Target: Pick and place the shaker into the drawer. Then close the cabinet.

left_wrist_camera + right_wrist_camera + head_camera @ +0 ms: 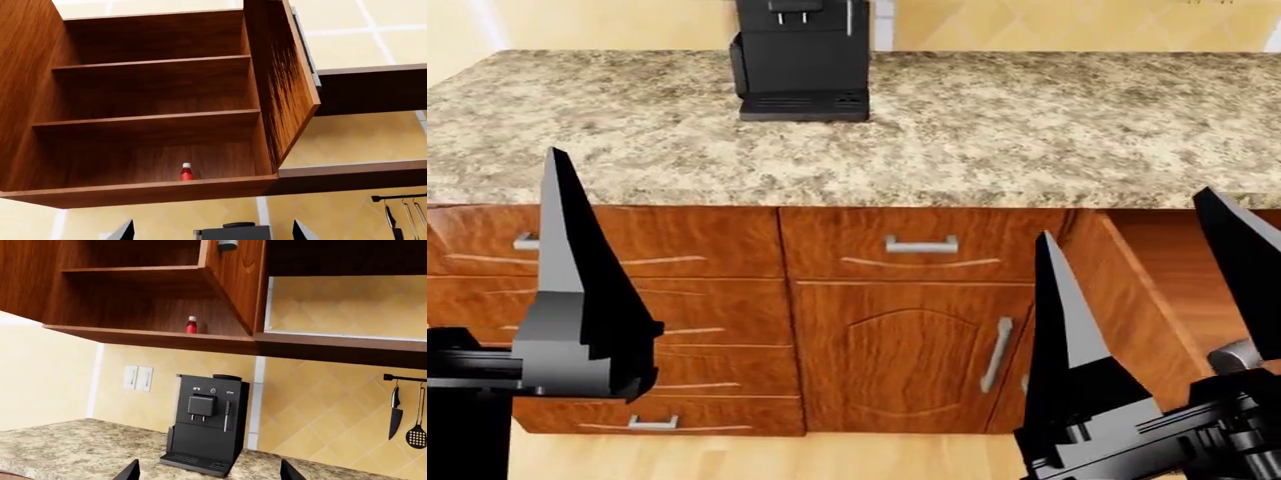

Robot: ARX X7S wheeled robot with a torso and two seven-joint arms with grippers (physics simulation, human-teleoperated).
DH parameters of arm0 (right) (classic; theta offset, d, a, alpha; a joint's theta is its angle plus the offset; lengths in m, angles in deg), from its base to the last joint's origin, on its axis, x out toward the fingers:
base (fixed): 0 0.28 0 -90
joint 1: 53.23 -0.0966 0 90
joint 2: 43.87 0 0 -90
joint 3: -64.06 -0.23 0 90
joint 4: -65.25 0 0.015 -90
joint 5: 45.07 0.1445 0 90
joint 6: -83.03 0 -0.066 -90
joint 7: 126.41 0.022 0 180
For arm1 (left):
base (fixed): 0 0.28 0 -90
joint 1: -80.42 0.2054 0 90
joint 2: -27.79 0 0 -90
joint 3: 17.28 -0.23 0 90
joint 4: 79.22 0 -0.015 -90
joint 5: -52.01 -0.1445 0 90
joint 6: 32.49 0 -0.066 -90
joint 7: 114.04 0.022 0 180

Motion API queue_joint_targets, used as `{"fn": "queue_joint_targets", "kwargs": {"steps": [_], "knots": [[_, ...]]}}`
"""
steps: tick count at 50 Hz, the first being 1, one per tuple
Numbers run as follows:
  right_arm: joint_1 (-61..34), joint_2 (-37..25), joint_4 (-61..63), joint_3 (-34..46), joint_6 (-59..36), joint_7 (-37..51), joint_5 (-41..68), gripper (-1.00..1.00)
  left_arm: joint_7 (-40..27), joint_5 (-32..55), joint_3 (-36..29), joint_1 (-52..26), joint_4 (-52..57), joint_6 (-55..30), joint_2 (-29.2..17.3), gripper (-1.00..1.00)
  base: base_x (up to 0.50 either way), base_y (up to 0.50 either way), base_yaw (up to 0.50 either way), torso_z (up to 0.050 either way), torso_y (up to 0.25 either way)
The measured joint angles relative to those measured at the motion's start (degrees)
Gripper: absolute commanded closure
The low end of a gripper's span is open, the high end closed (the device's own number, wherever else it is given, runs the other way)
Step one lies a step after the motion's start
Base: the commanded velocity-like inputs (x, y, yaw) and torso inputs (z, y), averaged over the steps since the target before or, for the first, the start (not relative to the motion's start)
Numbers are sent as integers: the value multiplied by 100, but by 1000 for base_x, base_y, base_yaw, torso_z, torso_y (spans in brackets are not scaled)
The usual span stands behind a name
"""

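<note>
I see the shaker in both wrist views. The cabinet stands in front of me with a granite top. Its drawer is pulled out at the right, showing a plain brown inside. My left gripper is open and empty; one of its fingers points up in front of the left drawer fronts. My right gripper is open and empty, and it stands in front of the open drawer. It also shows in the right wrist view, facing the back wall.
A black coffee machine stands at the back of the top, also in the right wrist view. An upper wall cabinet hangs open, with the small red shaker on its lowest shelf. Utensils hang on a wall rail.
</note>
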Motion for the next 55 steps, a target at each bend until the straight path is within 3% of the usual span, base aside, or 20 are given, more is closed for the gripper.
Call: {"fn": "queue_joint_targets", "kwargs": {"steps": [17,25,33,42,55], "knots": [[-64,141,0,391,0,-53,-380,-100,27,151,-146,-338,-121,-246,150,-100,106,501,0,0,0],[-118,160,-184,1130,54,-1486,-2439,-100,149,882,-170,-1454,-272,-1220,479,-100,190,502,0,0,0],[-743,-164,-777,2195,485,-1737,-3226,-100,250,1766,-44,-2604,-443,-2076,666,-100,336,421,0,0,0],[-1284,-458,-1270,2803,871,-1826,-3464,-100,269,2311,71,-3273,-521,-2555,723,-100,499,46,0,0,0],[-1570,-636,-1475,3119,1145,-1949,-3579,-100,226,2551,93,-3621,-468,-2835,735,-100,501,-61,0,0,1]]}}
